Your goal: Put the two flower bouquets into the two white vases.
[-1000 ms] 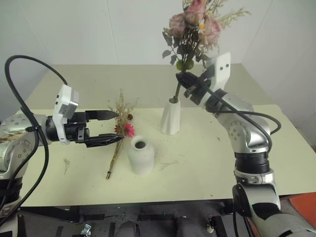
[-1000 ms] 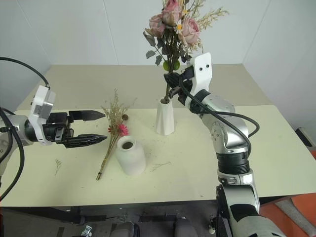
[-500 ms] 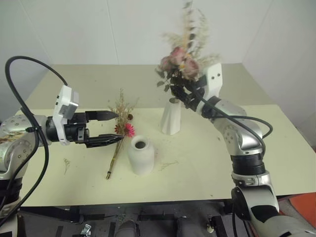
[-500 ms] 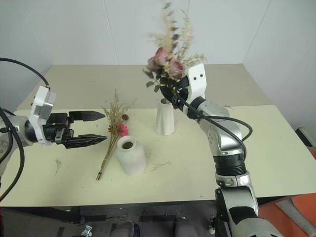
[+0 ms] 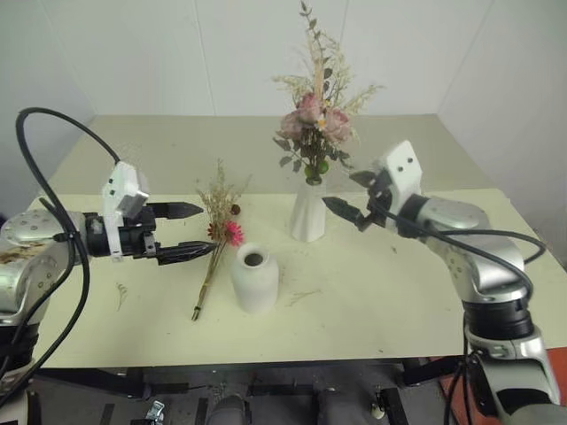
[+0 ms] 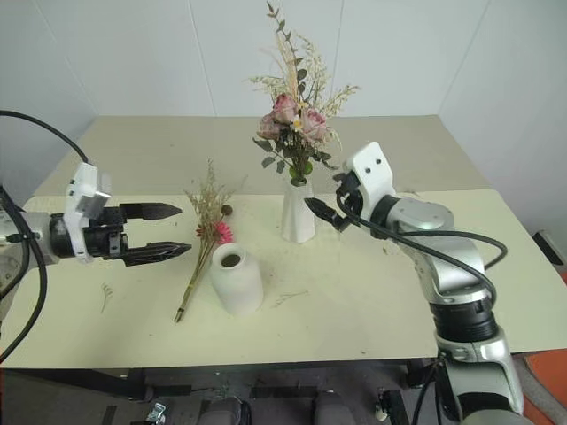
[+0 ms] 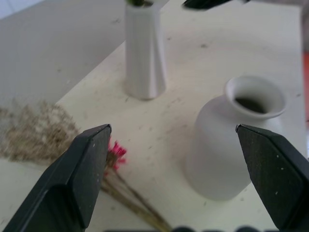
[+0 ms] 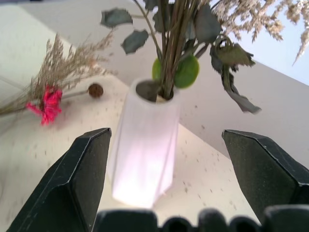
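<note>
The pale pink rose bouquet now stood in the tall, narrow white ceramic vase; the right gripper had let go, fingers spread, beside it. The thin dry-grass bouquet lay by the squat white vase, below and just ahead of the left gripper's spread fingers, ungrasped.

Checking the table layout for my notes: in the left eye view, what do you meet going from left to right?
left gripper → dry grass bouquet → squat vase → tall vase holding the rose bouquet → right gripper
</note>
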### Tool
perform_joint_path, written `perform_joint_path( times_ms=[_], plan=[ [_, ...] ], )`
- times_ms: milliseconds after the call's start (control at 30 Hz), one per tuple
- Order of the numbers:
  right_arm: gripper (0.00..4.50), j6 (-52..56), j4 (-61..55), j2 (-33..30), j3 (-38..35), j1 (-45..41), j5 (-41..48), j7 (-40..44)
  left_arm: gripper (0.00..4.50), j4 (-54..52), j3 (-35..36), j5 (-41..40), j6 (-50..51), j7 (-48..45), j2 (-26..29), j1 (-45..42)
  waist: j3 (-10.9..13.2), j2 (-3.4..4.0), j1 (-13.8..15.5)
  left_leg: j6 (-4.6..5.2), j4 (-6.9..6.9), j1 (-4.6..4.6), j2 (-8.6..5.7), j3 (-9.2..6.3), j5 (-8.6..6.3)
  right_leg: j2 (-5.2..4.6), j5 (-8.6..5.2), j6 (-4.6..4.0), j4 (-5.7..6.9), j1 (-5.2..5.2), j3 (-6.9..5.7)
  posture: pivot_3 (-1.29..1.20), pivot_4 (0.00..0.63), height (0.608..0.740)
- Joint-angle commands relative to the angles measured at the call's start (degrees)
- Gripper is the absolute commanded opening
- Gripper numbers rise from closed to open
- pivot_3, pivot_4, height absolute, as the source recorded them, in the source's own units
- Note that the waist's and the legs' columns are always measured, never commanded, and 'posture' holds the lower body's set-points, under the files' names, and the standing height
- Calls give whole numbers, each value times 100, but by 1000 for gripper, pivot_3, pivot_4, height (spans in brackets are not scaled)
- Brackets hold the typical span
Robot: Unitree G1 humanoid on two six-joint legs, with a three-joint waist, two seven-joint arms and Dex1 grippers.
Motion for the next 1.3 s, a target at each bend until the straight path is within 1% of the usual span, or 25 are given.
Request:
perform_joint_path(
  times_ms=[33,67,133,167,267,400,567,733,900,1100,1167,1300],
  plan=[
    [4328,-230,-299,-454,-309,-29,108,455,4500,-150,-546,413,1073,688,191,-458,1,-2,21,0,0,0,0,0,0,0,0,1,-1,1,0,0,150,740],
    [4328,-305,-289,-560,-343,-36,124,577,4500,-141,-828,549,1477,818,251,-657,2,-4,33,0,1,0,0,0,0,1,0,1,-1,2,-1,0,150,740],
    [4328,-568,-262,-731,-530,-53,289,964,4500,14,-1555,990,2142,1141,201,-1180,4,-6,69,0,2,1,-1,-3,0,2,0,1,-1,3,-1,0,150,740],
    [4328,-650,-281,-801,-604,-51,391,1145,4500,151,-1787,1064,2414,1236,51,-1447,4,-6,88,0,1,1,-3,-2,0,2,-1,2,-2,4,-1,0,150,740],
    [4328,-856,-381,-944,-644,53,483,1452,4500,556,-2191,1285,2845,1550,-397,-1941,5,-9,124,0,1,0,-3,-3,0,3,-1,2,-4,4,-1,0,150,740],
    [4328,-847,-715,-942,-714,227,636,1454,4500,1046,-2574,1585,3137,1833,-824,-2221,6,-10,112,0,1,-2,-4,-4,0,3,-1,2,-4,2,0,0,150,740],
    [4328,-868,-885,-1021,-845,470,816,1557,4500,1299,-2680,1619,3170,1794,-1085,-2256,8,-12,125,0,4,-1,-4,-7,0,3,0,1,2,2,-1,0,150,740],
    [4328,-891,-910,-1124,-939,612,912,1718,4500,1382,-2587,1634,3158,1846,-1238,-2324,8,-12,138,0,7,0,-6,-8,0,0,0,1,2,6,-2,0,150,740],
    [4328,-927,-911,-1158,-935,653,943,1710,4500,1435,-2519,1778,3100,1893,-1079,-2539,8,-12,137,0,9,-1,-7,-9,0,-1,0,1,3,6,-3,0,150,740],
    [4328,-952,-919,-1201,-940,712,984,1755,4500,991,-2340,1651,3353,1776,-833,-2663,8,-12,126,0,8,-4,-7,-9,0,-1,-1,2,1,3,-2,0,150,740],
    [4328,-978,-895,-1211,-941,722,972,1775,4500,834,-2296,1604,3429,1758,-833,-2639,8,-12,129,0,9,-3,-7,-9,0,-1,0,2,3,4,-3,0,150,740],
    [4328,-991,-904,-1226,-935,739,975,1798,4500,823,-2248,1572,3505,1838,-1036,-2554,8,-12,137,0,9,-1,-7,-9,0,-1,-1,2,4,6,-3,0,150,740]
  ],
)
